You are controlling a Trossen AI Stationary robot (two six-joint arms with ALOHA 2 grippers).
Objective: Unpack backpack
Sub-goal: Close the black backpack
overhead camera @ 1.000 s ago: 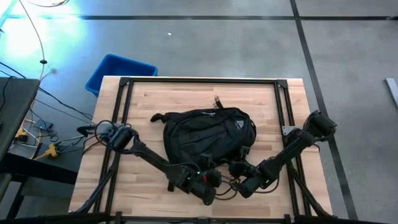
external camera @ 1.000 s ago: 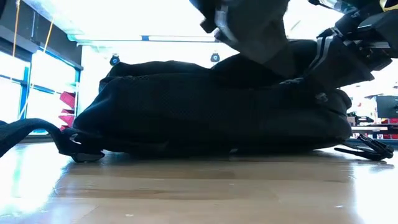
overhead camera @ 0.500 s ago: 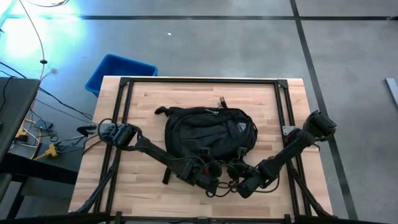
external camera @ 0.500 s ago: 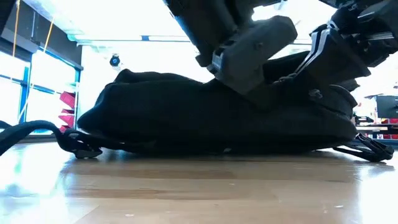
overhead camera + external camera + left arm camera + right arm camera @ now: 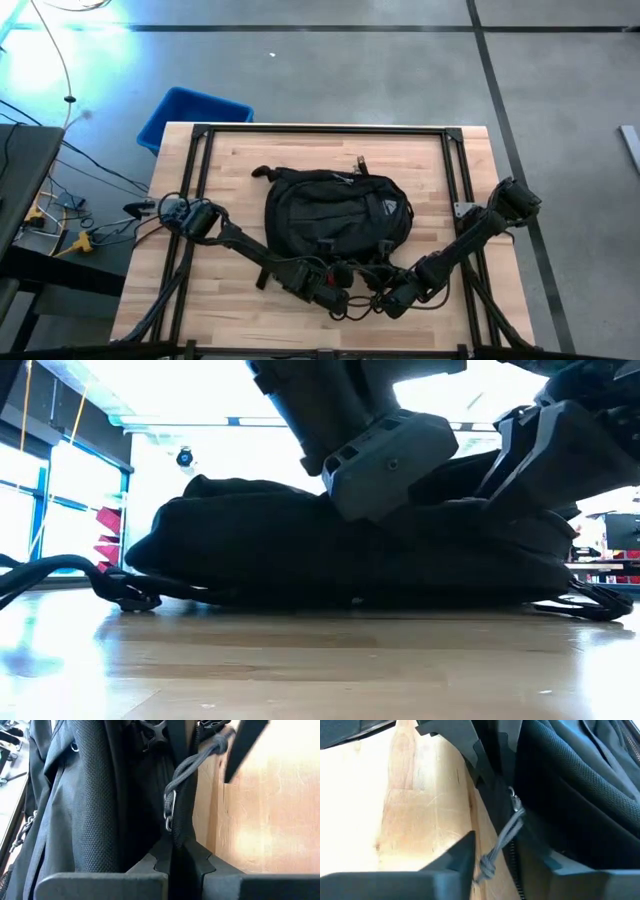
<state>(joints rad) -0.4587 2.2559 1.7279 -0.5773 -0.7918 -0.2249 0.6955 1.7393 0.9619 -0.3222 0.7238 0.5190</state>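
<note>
backpack (image 5: 335, 212) lies flat mid-table, its near edge right up against both grippers; body black, soft woven fabric, sagging under its own weight in the low view, so expect it to deform and drag rather than lift clean; looks bulky, probably not light if still packed.

left gripper (image 5: 172, 862) is clamped tight on the backpack's edge, fabric running straight out from between its fingers, a metal zipper tab (image 5: 170, 812) with the grey cord pull just ahead of the tips; reads as a pinch on the seam beside the zip pull.

right gripper (image 5: 507, 852) sits just beside the left one at the same edge, fingers parted a bit, the knotted cord end (image 5: 487, 865) hanging loose between them; holding nothing that I can see.

best grab points by my read: cord pull for the zipper, webbing straps or top loop for hauling; plain fabric panels will slip and bunch; one gripper needs to anchor the bag while the other runs the zip.

table (image 5: 250, 160) is pale wood, smooth, lightly scuffed, black frame rails along the edges; low friction, so bag will slide.

beyond the table: grey floor, blue bin (image 5: 190, 115) past the far left corner, cables on the left arm's side.
</note>
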